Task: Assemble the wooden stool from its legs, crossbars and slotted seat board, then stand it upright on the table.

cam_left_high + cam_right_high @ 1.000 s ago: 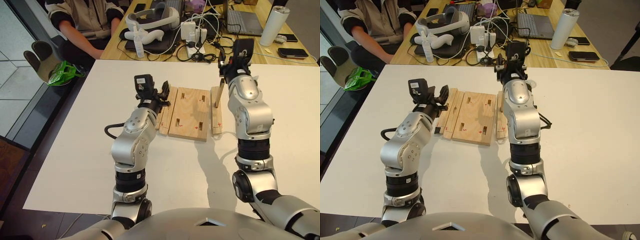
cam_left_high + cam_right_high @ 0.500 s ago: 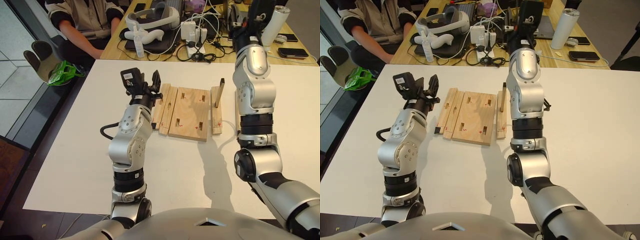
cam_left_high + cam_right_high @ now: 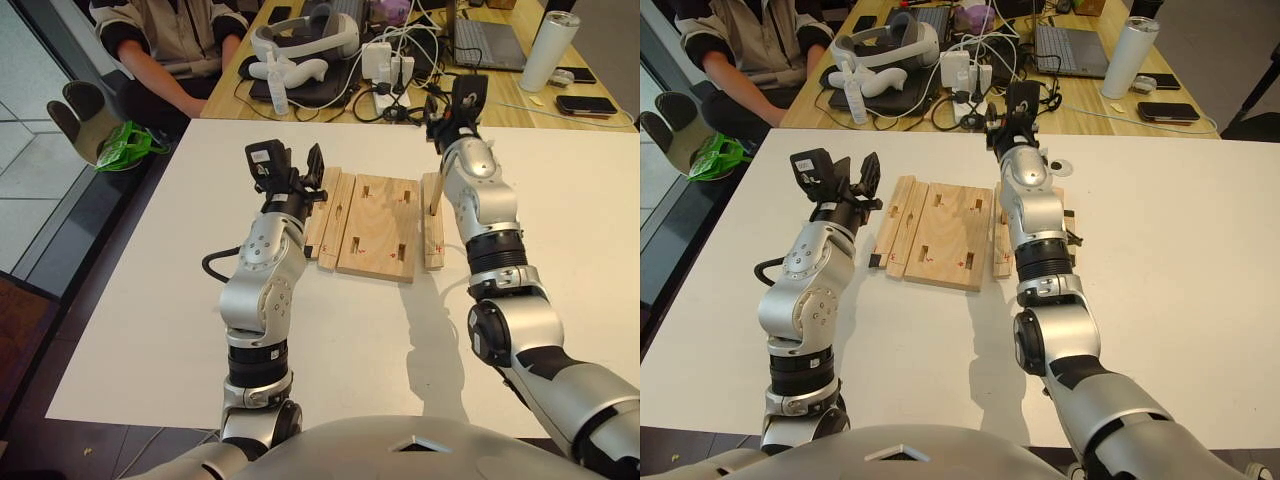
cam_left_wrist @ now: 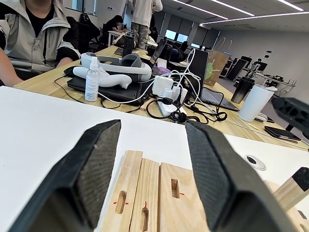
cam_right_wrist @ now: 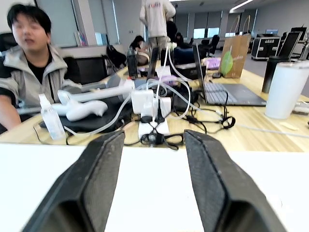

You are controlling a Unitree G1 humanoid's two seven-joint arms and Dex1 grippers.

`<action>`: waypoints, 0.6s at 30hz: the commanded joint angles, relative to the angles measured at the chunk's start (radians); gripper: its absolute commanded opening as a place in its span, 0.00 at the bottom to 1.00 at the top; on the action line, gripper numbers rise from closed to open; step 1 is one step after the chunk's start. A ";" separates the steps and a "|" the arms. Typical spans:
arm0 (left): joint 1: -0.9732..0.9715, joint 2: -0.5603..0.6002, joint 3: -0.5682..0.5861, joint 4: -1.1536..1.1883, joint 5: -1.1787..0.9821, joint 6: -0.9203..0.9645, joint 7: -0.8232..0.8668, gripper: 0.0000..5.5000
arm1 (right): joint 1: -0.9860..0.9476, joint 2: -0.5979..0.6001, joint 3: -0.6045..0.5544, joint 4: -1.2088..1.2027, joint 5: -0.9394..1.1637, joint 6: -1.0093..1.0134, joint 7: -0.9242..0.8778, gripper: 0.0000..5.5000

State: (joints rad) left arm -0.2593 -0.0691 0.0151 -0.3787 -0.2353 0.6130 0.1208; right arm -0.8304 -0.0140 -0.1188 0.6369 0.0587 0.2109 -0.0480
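The slotted seat board [image 3: 375,228] lies flat in the middle of the white table [image 3: 150,300]. Two slotted wooden bars [image 3: 327,218] lie side by side against its left edge. A third bar [image 3: 433,240] lies along its right edge, with a dark-tipped leg [image 3: 434,195] standing upright in it. My left gripper [image 3: 300,175] hovers open just left of and behind the two bars, its pads [image 4: 94,179] holding nothing. My right gripper [image 3: 455,100] is open and empty above the table's far edge, beyond the upright leg.
A wooden desk [image 3: 500,85] abuts the table's far side, carrying a headset [image 3: 305,35], spray bottle [image 3: 277,85], power strip [image 5: 154,128], laptop [image 3: 485,40], white tumbler [image 3: 548,50] and phone [image 3: 585,103]. A person sits at the far left. A round grommet [image 3: 1060,165] sits beside my right arm.
My right arm swung up high, away from the upright leg, then came back down to the table's far edge. My left gripper rose a little and shifted slightly left.
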 commanded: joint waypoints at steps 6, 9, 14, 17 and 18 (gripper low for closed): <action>0.001 -0.012 0.004 0.008 0.007 0.003 0.006 0.45 | -0.047 -0.022 0.000 0.078 0.001 -0.065 0.023 0.41; -0.008 -0.010 0.008 0.010 0.005 0.006 0.006 0.45 | -0.104 -0.029 0.007 -0.024 0.003 -0.058 0.031 0.41; -0.020 -0.009 0.017 0.011 0.003 0.008 0.007 0.45 | -0.215 -0.049 0.015 -0.150 0.002 -0.020 0.035 0.41; -0.022 -0.013 0.018 0.014 0.003 0.008 0.008 0.45 | -0.252 -0.054 0.023 -0.185 -0.003 -0.007 0.042 0.41; -0.022 -0.014 0.019 0.014 0.003 0.008 0.008 0.45 | -0.255 -0.053 0.025 -0.193 -0.003 -0.002 0.043 0.41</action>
State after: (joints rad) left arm -0.2660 -0.0717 0.0328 -0.3724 -0.2353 0.6132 0.1231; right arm -1.0591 -0.0582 -0.1001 0.4668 0.0527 0.1855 -0.0110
